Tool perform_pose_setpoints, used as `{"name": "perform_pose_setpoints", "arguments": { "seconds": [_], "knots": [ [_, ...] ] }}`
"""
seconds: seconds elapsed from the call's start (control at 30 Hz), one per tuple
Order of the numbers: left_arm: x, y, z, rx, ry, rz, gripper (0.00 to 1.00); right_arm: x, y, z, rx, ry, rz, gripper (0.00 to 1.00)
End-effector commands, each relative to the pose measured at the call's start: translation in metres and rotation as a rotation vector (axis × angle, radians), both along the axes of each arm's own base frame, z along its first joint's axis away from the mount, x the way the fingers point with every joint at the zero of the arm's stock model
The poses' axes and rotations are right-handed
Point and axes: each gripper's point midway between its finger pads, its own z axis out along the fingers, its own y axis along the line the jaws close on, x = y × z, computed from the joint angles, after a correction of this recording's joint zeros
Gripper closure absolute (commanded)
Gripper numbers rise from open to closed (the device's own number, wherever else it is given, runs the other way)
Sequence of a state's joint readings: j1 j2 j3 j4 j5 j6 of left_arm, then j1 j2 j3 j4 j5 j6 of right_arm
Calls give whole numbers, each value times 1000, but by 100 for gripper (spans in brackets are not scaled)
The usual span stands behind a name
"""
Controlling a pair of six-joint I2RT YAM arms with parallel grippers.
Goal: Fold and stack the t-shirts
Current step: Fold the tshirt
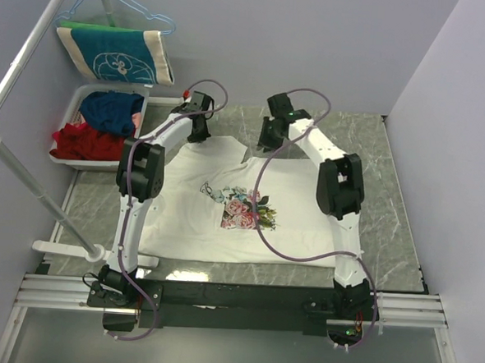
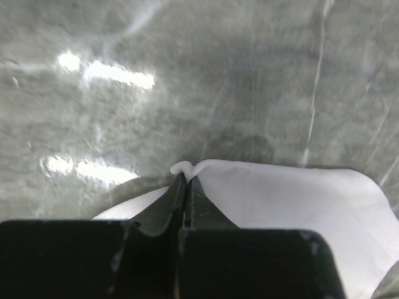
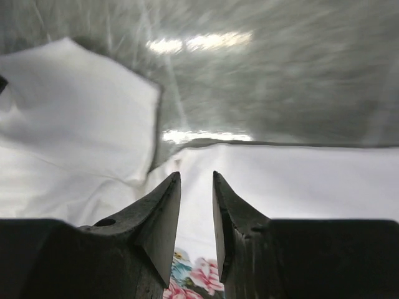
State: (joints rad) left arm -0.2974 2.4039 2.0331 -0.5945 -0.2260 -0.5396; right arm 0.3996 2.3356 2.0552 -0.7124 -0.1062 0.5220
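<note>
- At the far edge, left gripper (image 2: 185, 182) is pinched shut on the t-shirt (image 2: 280, 199).
- right gripper (image 3: 196, 187) sits partway open, empty; I'd grab cloth there before lifting.

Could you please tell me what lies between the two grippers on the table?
In the top view, the far edge of the cream t-shirt spans the gap between the left gripper and the right gripper; nothing else.

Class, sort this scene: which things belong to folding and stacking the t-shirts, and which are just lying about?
Job: flowered t-shirt, left gripper pinching its edge, right gripper open.
Lying about: teal cloth, blue hanger, bin of red and blue clothes.
</note>
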Motion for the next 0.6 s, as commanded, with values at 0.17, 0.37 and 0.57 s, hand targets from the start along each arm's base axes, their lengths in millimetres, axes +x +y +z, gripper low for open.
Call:
{"name": "perform_pose_setpoints", "arguments": {
  "seconds": [0.17, 0.37, 0.57],
  "knots": [
    [28, 26, 62, 44, -192, 126, 99, 18, -133, 33, -189, -40, -277, 65],
    [29, 50, 77, 102, -237, 211, 99, 12, -173, 18, -233, 11, -366, 65],
    [33, 69, 76, 130, -230, 261, 99, 6, -205, 7, -296, 59, -428, 65]
  ]
}}
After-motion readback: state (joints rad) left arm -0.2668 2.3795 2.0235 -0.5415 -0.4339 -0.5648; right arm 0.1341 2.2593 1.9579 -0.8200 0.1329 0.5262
